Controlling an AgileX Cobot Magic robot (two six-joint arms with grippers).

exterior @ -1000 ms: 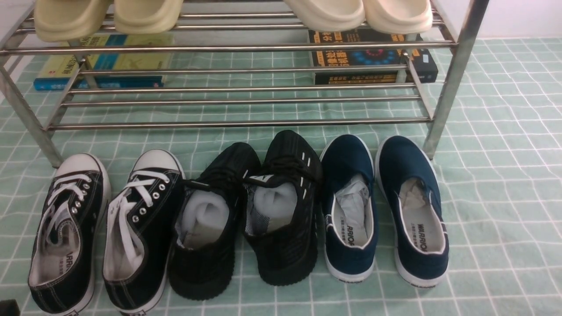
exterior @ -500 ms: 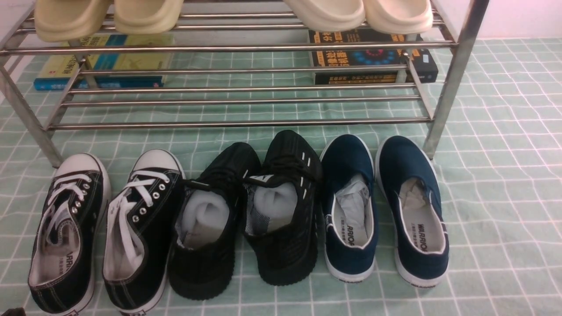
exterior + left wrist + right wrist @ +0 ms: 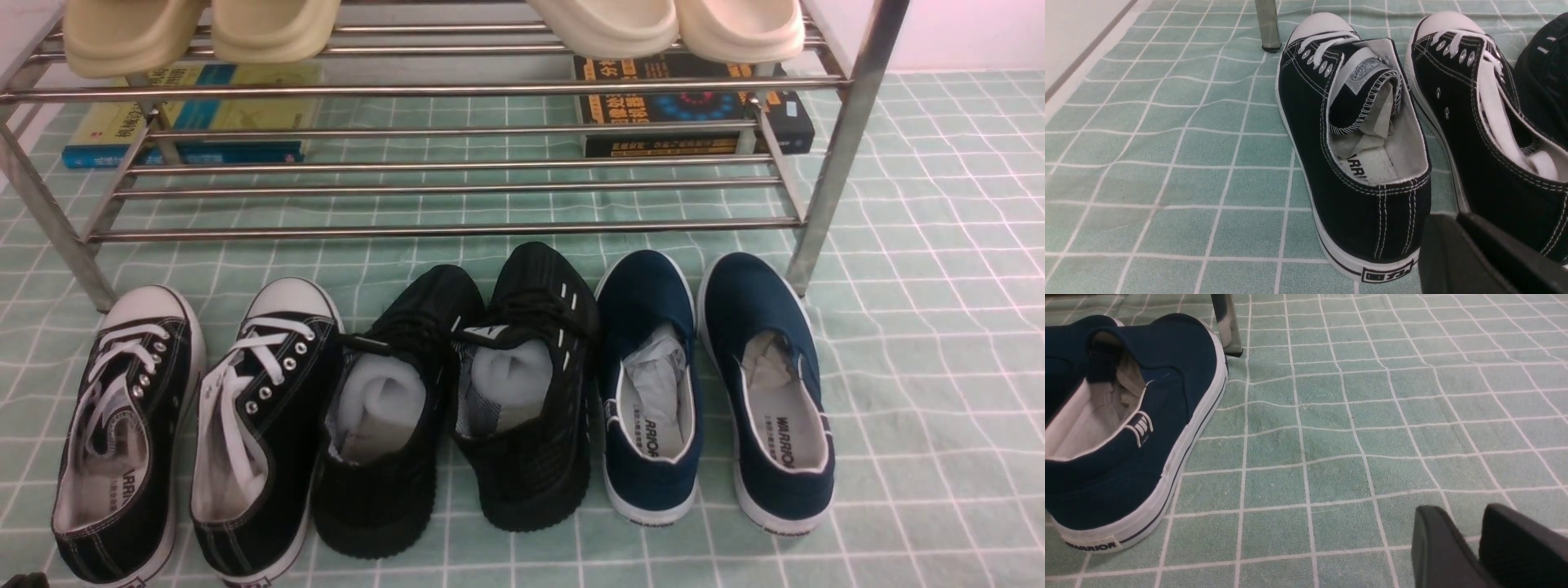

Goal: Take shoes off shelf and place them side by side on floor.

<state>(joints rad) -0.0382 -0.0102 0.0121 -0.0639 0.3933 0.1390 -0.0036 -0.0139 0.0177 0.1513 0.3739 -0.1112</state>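
We saw the shoes point(image 3: 457, 400) standing side by side on the floor point(image 3: 922, 343), just in front of the shelf point(image 3: 441, 188), between the black canvas sneakers point(image 3: 192, 433) and the navy slip-ons point(image 3: 714, 392). The left gripper point(image 3: 1457, 249) hung behind the canvas pair with its fingers nearly together, holding nothing. The right gripper point(image 3: 1480, 547), near the slip-ons, showed a narrow gap and was empty too.

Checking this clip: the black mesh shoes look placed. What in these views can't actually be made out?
- Left gripper: only dark fingers at the left wrist view's corner; the frame edge cuts them, so the jaw gap is unclear.
- Right gripper: cut off likewise; a narrow gap shows, nothing between.
- Slippers on the shelf: uppers cut by the front view's top edge.
- Books: titles blurred, barred by tubes.
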